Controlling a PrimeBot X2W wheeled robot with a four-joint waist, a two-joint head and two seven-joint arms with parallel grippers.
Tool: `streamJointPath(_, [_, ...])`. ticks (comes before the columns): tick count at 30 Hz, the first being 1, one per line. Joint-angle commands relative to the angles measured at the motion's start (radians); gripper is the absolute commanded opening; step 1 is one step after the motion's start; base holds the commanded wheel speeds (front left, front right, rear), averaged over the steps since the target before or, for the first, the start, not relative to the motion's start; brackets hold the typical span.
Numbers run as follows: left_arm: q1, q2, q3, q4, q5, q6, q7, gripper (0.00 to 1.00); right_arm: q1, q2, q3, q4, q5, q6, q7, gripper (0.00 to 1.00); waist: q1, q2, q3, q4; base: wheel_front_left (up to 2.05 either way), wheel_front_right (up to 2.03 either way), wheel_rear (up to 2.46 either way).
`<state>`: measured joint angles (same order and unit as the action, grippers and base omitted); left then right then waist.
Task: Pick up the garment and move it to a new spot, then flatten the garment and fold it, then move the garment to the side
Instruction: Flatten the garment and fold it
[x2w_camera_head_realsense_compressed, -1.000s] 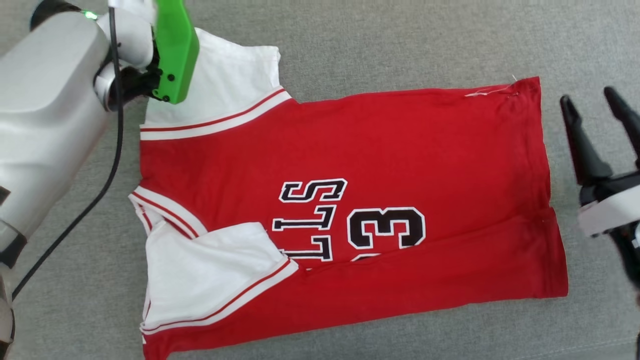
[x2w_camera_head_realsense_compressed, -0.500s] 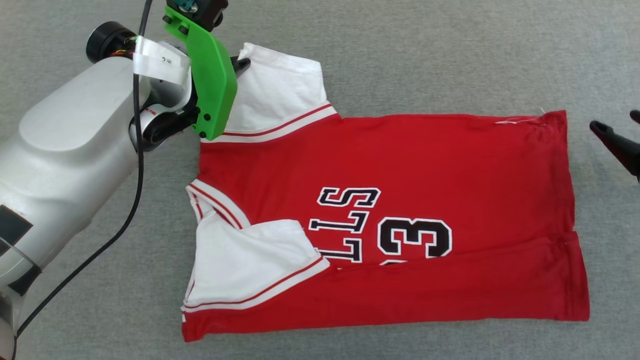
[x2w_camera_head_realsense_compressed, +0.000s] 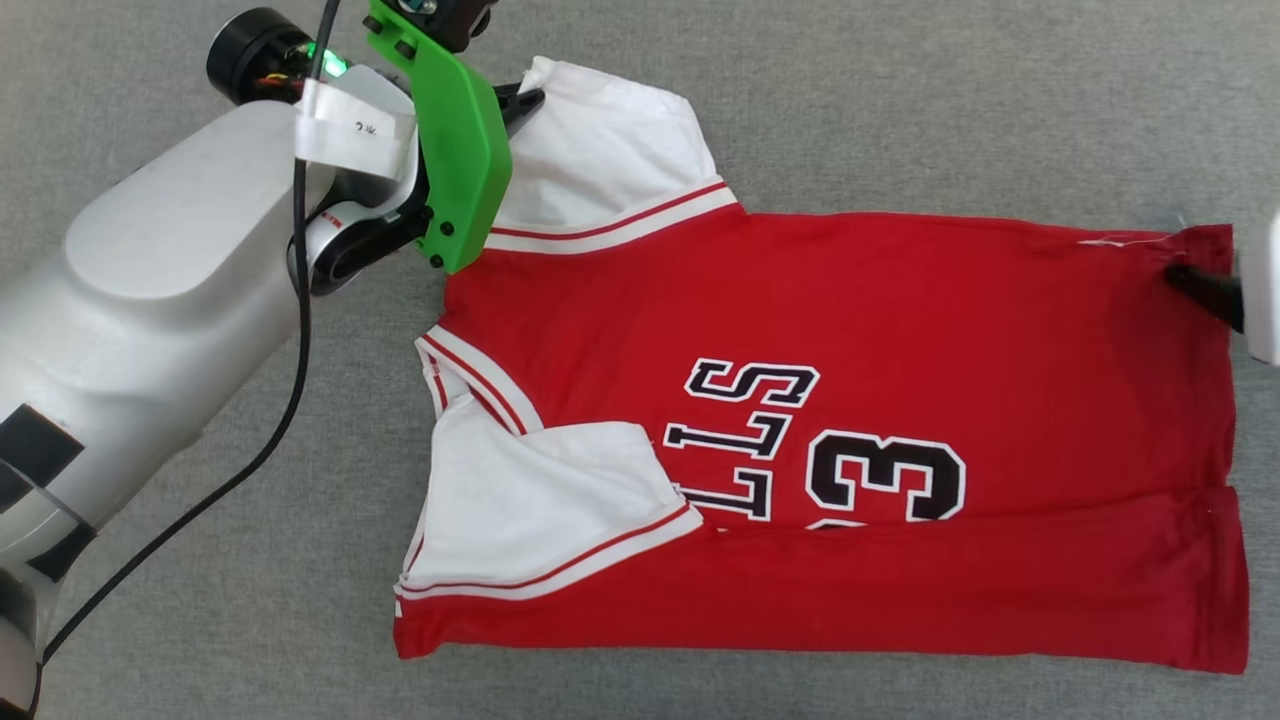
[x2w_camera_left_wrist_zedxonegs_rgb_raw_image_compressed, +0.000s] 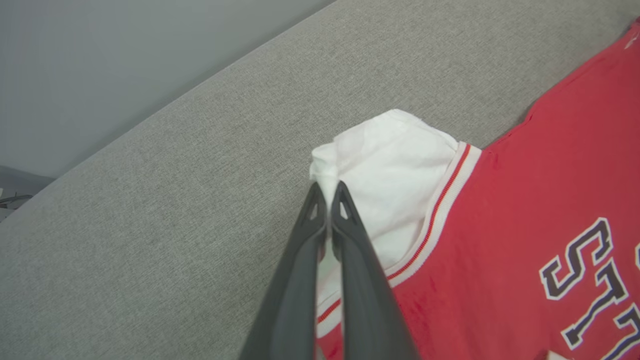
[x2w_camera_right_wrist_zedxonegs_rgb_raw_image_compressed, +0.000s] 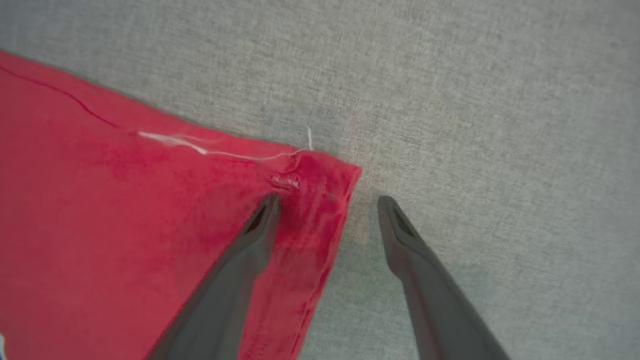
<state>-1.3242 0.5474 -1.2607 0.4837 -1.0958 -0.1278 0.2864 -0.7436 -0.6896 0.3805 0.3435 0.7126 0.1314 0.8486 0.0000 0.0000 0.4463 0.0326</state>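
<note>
Grey woven surface (x2w_camera_head_realsense_compressed: 900, 100) beneath the left gripper (x2w_camera_left_wrist_zedxonegs_rgb_raw_image_compressed: 327, 189) and right gripper (x2w_camera_right_wrist_zedxonegs_rgb_raw_image_compressed: 329, 201); plain grey wall (x2w_camera_left_wrist_zedxonegs_rgb_raw_image_compressed: 100, 60) beyond the left one.

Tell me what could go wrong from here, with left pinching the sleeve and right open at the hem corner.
1. The left gripper is shut on just the edge of the white sleeve; a pull may slip it free.
2. The right gripper is open, one finger on the garment, the other on the grey surface past the hem corner; closing may bunch or miss it.
</note>
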Motion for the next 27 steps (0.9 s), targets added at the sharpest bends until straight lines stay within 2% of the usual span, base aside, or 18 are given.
streamJointPath(1, [-0.017,-0.005,-0.001,-0.001,0.01,-0.003,-0.009,0.0,-0.018,0.016,0.014,0.027,-0.003,-0.001,-0.015,1.0,0.0,0.0,0.024,0.016,0.0,0.0,0.0])
streamJointPath(7, [-0.017,-0.008,-0.002,0.007,0.013,-0.003,-0.023,0.0,0.009,0.024,0.117,0.104,0.037,-0.001,-0.028,1.0,0.0,0.0,0.031,0.02,0.0,0.0,0.0])
streamJointPath(8, [-0.014,-0.008,-0.003,0.009,0.012,-0.003,-0.025,0.0,0.012,0.018,0.129,0.109,0.046,-0.001,-0.038,0.78,0.0,0.0,0.029,0.019,0.0,0.0,0.0])
streamJointPath(9, [-0.011,-0.007,-0.003,0.011,0.012,-0.003,-0.027,0.0,0.012,0.014,0.135,0.113,0.052,-0.001,-0.052,0.08,0.0,0.0,0.024,0.018,0.0,0.0,0.0])
streamJointPath(10, [-0.008,-0.006,-0.004,0.014,0.011,-0.003,-0.029,0.0,0.012,0.009,0.139,0.116,0.063,-0.001,-0.073,0.0,0.0,0.0,0.019,0.015,0.0,0.0,0.0])
streamJointPath(12, [0.01,0.004,-0.005,0.023,0.009,-0.003,-0.045,0.0,0.004,-0.01,0.139,0.118,0.089,-0.001,-0.173,0.0,0.0,0.0,-0.016,0.005,0.0,0.0,0.0])
streamJointPath(19, [0.089,0.046,-0.005,-0.002,0.0,0.003,-0.098,0.0,0.05,-0.029,0.173,0.073,0.124,-0.001,-0.319,0.0,0.0,0.0,-0.103,-0.013,0.0,0.0,0.0])
streamJointPath(27, [0.261,0.126,-0.009,-0.123,-0.013,0.068,-0.155,0.0,0.171,-0.07,0.203,0.008,0.142,-0.001,-0.478,0.0,0.0,0.0,-0.201,-0.01,0.0,0.0,0.0])
